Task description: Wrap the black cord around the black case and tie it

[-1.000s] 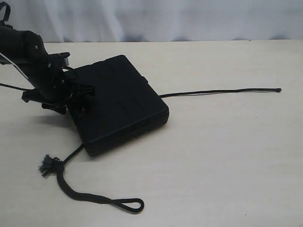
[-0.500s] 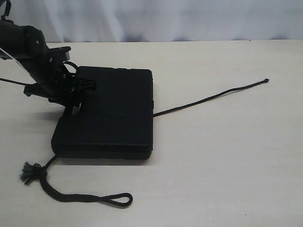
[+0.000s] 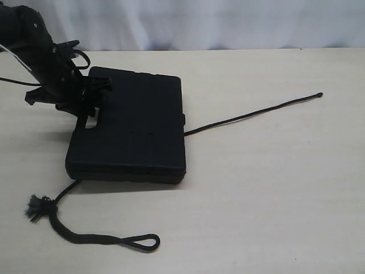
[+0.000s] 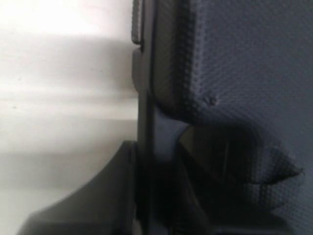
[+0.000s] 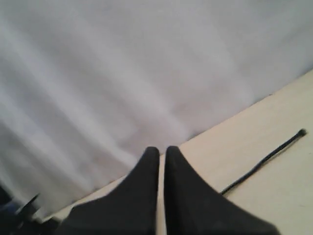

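Our left tool [image 3: 94, 101] pinches the case [image 3: 137, 131] by its left side; we should hold it steady. The cord [image 3: 251, 116] runs underneath. Our right tool [image 5: 162, 156], pressed together, must open for the thin end.

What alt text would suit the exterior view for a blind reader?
The left gripper holds the left side of a flat black case on a pale table; a black cord trails from under it both ways.
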Controlling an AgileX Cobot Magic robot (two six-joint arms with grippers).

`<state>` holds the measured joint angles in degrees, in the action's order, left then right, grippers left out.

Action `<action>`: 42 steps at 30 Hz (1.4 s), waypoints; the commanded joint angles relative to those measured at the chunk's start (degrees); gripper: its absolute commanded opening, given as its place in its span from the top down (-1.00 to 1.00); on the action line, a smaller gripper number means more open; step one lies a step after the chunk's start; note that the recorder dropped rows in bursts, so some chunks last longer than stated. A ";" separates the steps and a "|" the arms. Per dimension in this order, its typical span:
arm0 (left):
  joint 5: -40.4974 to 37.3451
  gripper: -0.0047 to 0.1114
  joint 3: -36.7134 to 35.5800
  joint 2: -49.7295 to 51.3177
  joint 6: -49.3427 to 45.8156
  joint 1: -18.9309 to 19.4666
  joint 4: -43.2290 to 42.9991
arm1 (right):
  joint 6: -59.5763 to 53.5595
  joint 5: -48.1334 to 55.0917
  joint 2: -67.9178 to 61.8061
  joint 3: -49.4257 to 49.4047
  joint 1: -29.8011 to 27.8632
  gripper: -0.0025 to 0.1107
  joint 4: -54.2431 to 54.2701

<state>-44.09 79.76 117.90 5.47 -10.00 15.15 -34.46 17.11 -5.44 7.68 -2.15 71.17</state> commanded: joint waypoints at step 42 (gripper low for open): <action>-8.66 0.92 0.99 -0.78 -4.12 0.09 14.36 | -86.97 -49.53 -67.71 40.16 10.27 0.88 28.78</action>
<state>-52.03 80.08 117.90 1.49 -10.00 25.67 -119.41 -36.28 -70.63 48.34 2.72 99.98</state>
